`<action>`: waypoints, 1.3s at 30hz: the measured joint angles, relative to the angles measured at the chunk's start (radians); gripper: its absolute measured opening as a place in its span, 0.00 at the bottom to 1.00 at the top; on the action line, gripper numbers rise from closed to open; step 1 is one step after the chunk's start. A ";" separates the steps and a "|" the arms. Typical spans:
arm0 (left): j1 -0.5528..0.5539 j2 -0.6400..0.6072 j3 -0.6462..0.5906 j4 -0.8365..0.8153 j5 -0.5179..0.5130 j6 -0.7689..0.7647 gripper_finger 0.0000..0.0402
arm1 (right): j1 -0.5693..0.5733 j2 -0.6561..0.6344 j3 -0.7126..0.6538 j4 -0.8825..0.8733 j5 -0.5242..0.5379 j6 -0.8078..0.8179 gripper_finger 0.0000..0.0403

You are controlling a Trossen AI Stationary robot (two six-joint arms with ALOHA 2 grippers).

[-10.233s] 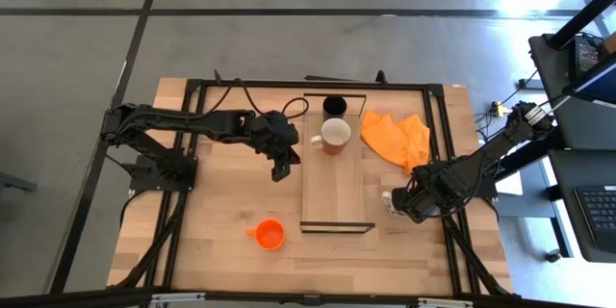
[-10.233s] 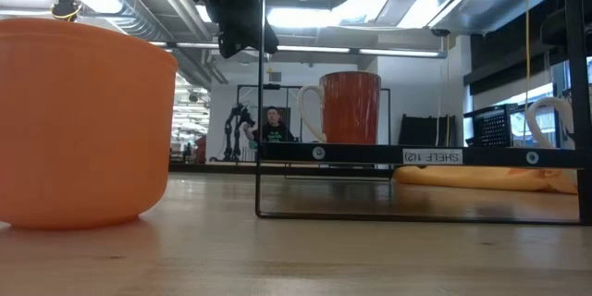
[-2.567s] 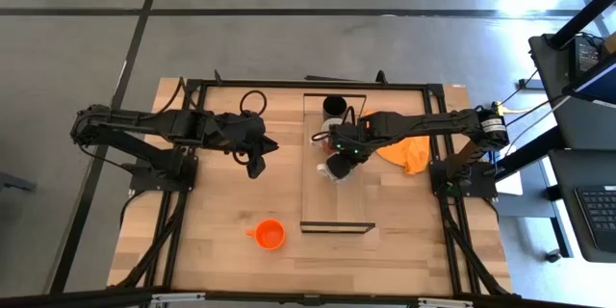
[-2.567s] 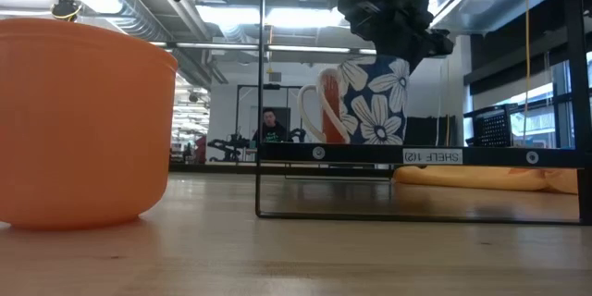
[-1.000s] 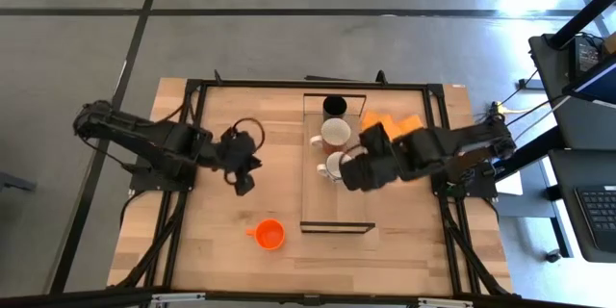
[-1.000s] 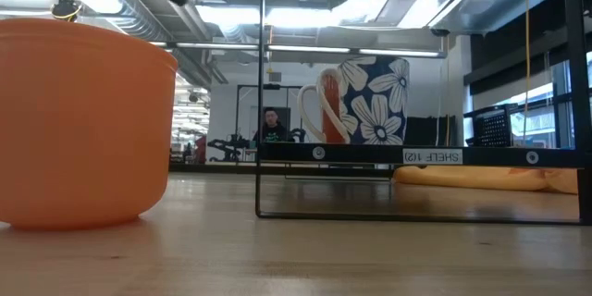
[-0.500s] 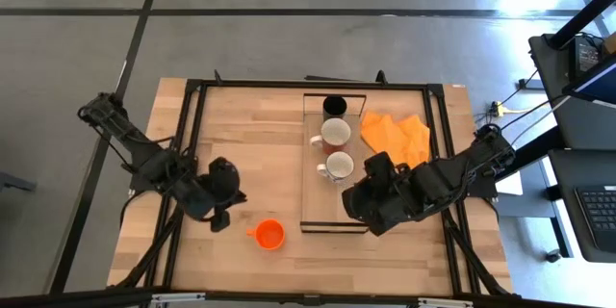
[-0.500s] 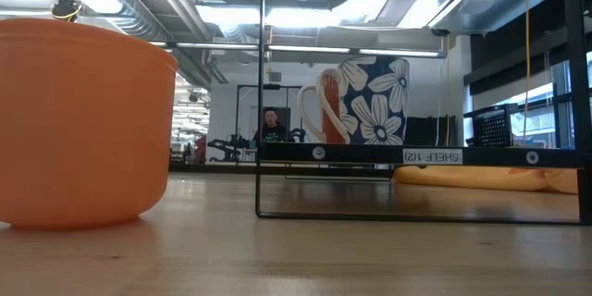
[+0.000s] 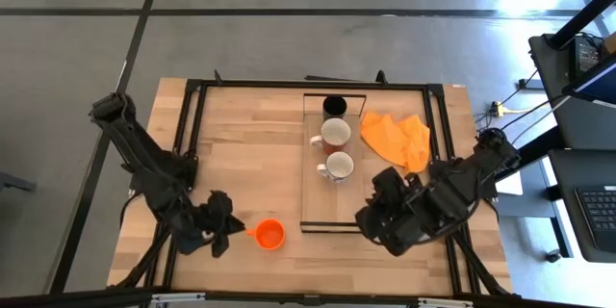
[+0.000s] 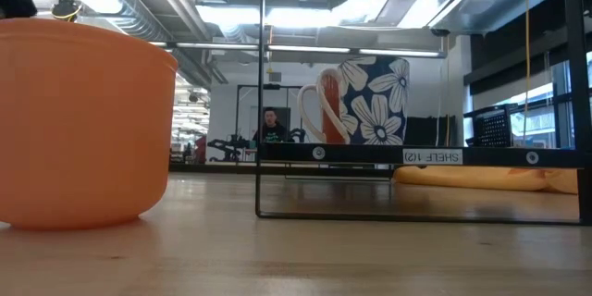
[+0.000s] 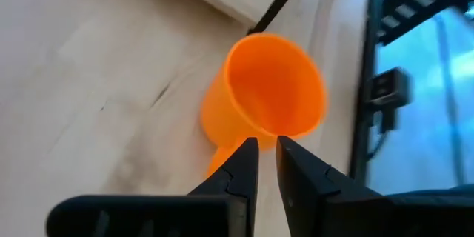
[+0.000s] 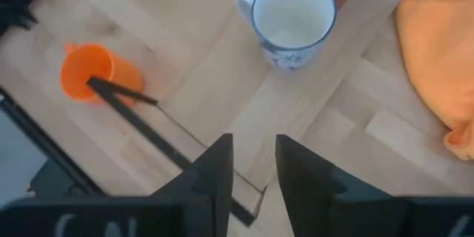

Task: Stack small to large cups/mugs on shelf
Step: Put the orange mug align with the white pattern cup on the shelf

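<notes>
The small orange plastic cup with a short handle (image 9: 269, 235) stands upright on the light wooden surface (image 9: 250, 173), just beside the near left corner of the long light-wood shelf in its thin black metal frame (image 9: 337, 202) and not yet on it. The left pincer (image 11: 265, 163) is close to this cup on its handle side, its two dark fingers a little apart with only a narrow gap, holding nothing.

To do this step well, I think the fingers should open wider, take the cup by its wall or short handle, and close firmly, because the light plastic may slide on the wood. Then it should be lifted clear of the black frame before going over the board.

On the shelf three cups stand in a row: the black handleless tumbler (image 9: 334, 106) at the far end, then the white-handled mug with reddish outside (image 9: 334, 134), then the white mug with blue flower pattern (image 9: 338, 166). All look empty, as does the orange cup.

The right pincer (image 12: 253, 164) waits above the near right part of the surface, fingers apart and empty. A crumpled orange cloth (image 9: 397, 139) lies beside the shelf.
</notes>
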 joint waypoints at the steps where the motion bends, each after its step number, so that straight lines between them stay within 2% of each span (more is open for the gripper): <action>1: 0.000 0.020 0.002 -0.002 0.000 0.004 0.12 | 0.006 -0.002 0.000 0.000 -0.001 0.000 0.26; 5: 0.000 0.095 0.006 0.006 0.055 0.082 0.18 | 0.026 -0.003 0.000 0.000 -0.001 0.000 0.26; 9: 0.000 0.138 0.006 0.016 0.105 0.048 0.23 | 0.039 -0.003 0.000 0.000 -0.001 0.002 0.26; 17: 0.001 0.144 0.006 0.021 0.087 0.031 0.30 | 0.039 -0.003 0.000 0.000 0.001 -0.001 0.26; 24: 0.005 0.128 0.006 0.041 0.081 0.035 0.32 | 0.039 -0.003 0.000 0.001 0.000 -0.002 0.26; 32: 0.018 0.129 0.006 0.032 0.138 0.213 0.33 | 0.038 -0.003 0.000 0.000 -0.006 0.005 0.26; 39: 0.043 0.129 0.006 0.012 0.124 0.246 0.33 | 0.038 -0.003 0.000 0.000 -0.021 0.019 0.26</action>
